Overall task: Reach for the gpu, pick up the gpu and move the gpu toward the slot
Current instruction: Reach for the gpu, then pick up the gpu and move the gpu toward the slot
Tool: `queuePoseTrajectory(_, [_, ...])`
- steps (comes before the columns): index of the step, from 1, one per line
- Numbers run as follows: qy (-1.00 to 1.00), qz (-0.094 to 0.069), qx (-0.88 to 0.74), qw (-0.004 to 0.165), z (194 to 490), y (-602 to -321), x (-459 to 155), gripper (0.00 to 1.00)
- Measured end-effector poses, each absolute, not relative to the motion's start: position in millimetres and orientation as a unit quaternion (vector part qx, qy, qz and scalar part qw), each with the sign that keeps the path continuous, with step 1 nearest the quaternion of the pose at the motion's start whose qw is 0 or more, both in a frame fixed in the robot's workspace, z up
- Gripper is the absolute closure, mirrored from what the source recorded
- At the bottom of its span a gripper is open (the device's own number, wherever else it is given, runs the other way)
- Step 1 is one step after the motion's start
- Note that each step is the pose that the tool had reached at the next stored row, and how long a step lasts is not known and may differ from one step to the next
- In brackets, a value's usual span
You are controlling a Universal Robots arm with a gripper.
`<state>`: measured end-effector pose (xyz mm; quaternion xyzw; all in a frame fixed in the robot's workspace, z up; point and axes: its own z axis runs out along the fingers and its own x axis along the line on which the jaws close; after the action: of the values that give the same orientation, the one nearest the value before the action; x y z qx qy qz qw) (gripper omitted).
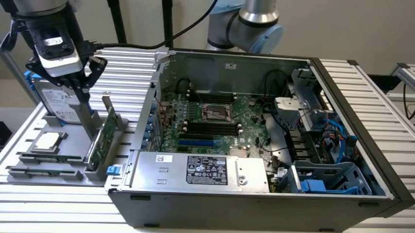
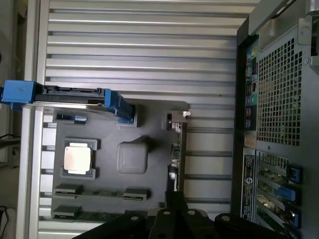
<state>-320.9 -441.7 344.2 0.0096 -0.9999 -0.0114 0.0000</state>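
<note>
In gray holder (image 1: 61, 171), gpu (image 1: 104, 138) on edge, near, below hand (image 1: 79, 91).

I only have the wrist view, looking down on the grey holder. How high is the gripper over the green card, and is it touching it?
Observer: No contact. In the exterior view the gripper hangs above the grey holder, higher than the green card and just to that view's left of the card's top end.
Operator: I see the back of the computer case. Is its side open?
Observer: Yes, the computer case is open on top, with the motherboard exposed.
</note>
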Motion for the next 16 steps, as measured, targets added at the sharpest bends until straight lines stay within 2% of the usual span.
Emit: queuePoseTrajectory(16, [-1.0, -0.01, 0.01, 0.0, 342.7, -444.9, -317.9, 0.89])
